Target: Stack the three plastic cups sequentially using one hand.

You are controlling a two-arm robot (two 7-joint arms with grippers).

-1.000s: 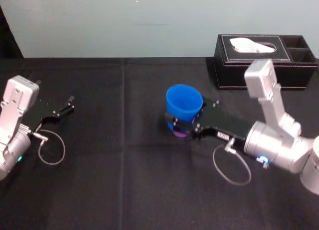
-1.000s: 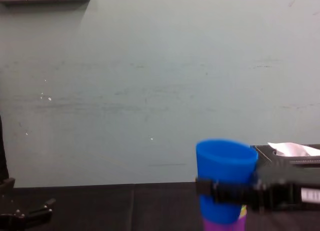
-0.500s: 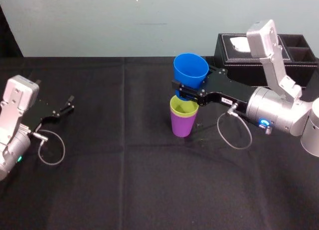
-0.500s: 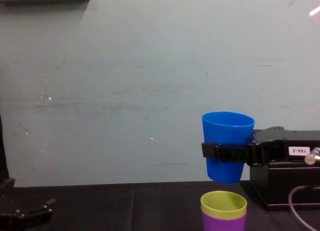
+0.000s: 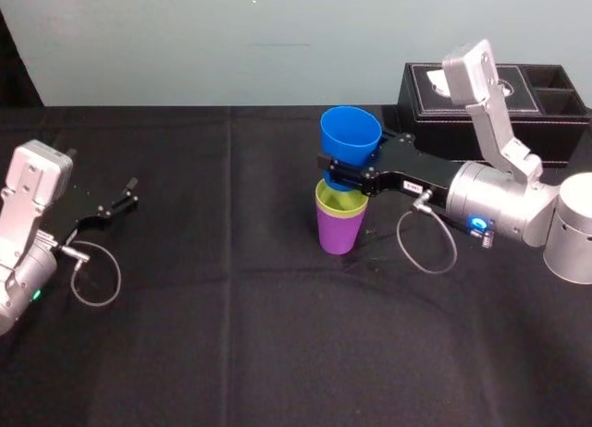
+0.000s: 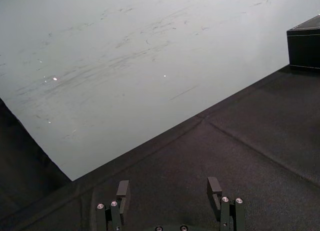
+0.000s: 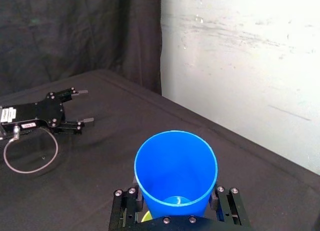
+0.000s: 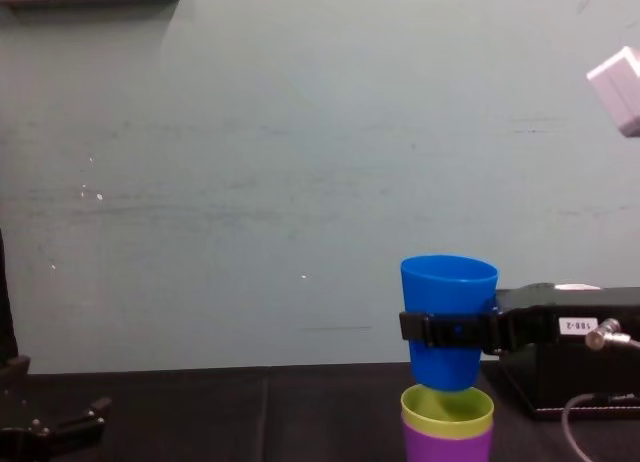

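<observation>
Right pincer (image 5: 344,171) tight around one blue cup (image 5: 351,136) above two nested cups (image 5: 338,222); left pincer (image 5: 129,192) spread, idle.

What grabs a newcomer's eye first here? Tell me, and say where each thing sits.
The bright blue cup, clamped in the right gripper, hangs right over the yellow-green cup, which is nested in the purple cup at the middle of the black table. Behind on the right stands a black tissue box. The left gripper lies open and idle at the far left.
</observation>
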